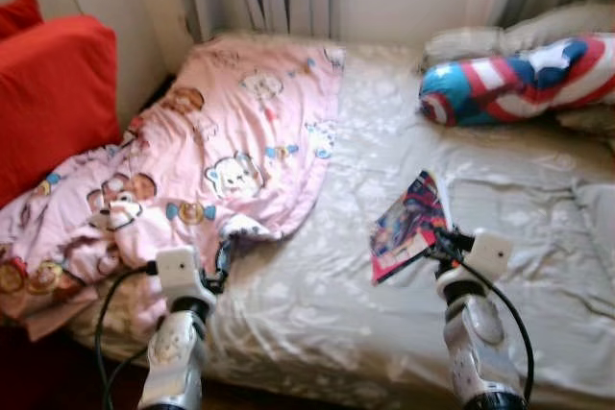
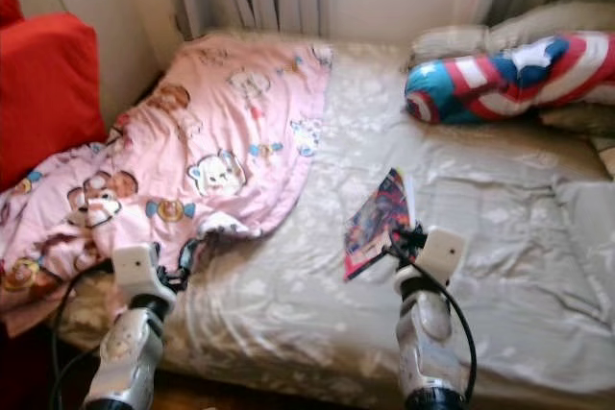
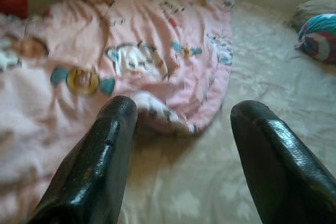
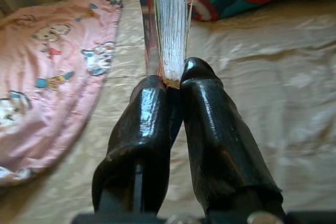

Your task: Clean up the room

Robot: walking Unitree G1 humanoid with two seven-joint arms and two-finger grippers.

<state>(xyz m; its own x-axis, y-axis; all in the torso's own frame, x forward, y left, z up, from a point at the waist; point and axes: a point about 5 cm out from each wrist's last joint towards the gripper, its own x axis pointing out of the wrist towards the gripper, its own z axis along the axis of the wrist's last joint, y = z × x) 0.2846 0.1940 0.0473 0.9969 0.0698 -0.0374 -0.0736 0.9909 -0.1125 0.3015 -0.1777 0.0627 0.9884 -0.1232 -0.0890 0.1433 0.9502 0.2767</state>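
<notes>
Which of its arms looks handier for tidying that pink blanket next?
Probably the left. The left gripper sits open right at the pink blanket's edge, while the right gripper is busy, its fingers clamped on the book above the bed.

The blanket [image 1: 221, 151] is pink, printed with cartoon bears and blue-winged sweets. Beside it the bed [image 1: 317, 304] wears a pale beige sheet with a faint white floral pattern. The cushion [image 1: 53, 93] beside the blanket is plain red. The pillow [image 1: 524, 79] beyond the blanket is blue with red and white stripes and a white star. The book [image 1: 408, 226] has a red and dark blue cover.
</notes>
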